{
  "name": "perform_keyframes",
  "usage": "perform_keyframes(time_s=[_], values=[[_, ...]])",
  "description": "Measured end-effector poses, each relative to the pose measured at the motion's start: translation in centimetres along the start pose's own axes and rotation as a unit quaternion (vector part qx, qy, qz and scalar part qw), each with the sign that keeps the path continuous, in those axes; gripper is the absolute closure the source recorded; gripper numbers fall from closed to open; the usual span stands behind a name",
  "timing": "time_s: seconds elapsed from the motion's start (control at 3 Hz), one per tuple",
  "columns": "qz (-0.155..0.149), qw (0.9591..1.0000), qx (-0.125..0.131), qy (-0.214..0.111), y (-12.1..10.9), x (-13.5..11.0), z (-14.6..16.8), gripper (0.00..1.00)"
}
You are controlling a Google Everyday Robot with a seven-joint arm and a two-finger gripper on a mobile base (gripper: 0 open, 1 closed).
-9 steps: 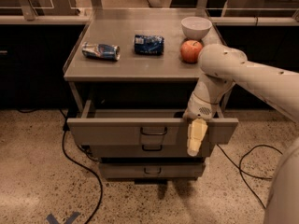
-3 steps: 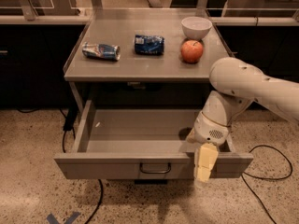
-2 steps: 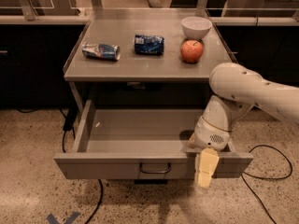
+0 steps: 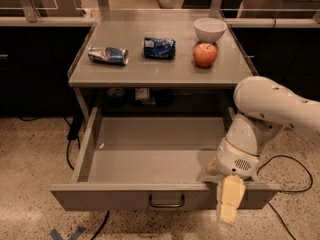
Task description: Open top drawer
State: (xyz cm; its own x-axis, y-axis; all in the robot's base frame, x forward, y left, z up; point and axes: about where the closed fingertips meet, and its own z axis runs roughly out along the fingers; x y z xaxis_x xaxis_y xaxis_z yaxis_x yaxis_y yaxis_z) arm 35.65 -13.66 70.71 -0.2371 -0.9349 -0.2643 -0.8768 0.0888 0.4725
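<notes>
The grey table (image 4: 150, 70) stands above and behind the gripper (image 4: 230, 204), its top well apart from it. Under that top the top drawer (image 4: 150, 159) stands wide open; its broad, shallow tray spreads to the left of and behind the gripper. The white arm (image 4: 272, 106) comes in from the right and bends down to the drawer's front right corner. There the gripper hangs pointing down, its pale tip over the outer face of the drawer front. I cannot tell how far open it is, nor whether it has hold of the front.

On the tabletop, far above the gripper, sit a white bowl (image 4: 210, 29) and, just in front of it, a red apple (image 4: 205, 55). Further left lie a blue packet (image 4: 159, 48) and a crushed can (image 4: 108, 54). The drawer's small loop handle (image 4: 166, 202) is near the gripper's left, at about the same height.
</notes>
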Motion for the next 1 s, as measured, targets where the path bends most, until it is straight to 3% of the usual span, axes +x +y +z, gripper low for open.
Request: perform_keyframes(time_s=[0.33, 0.67, 1.0], values=[[0.0, 1.0, 0.0, 0.0, 0.0, 0.0, 0.0, 0.0], [0.001, 0.9998, 0.017, -0.003, -0.9, 0.7, -1.6, 0.0], [0.014, 0.9967, 0.077, 0.023, -2.0, 1.5, -5.1, 0.0]])
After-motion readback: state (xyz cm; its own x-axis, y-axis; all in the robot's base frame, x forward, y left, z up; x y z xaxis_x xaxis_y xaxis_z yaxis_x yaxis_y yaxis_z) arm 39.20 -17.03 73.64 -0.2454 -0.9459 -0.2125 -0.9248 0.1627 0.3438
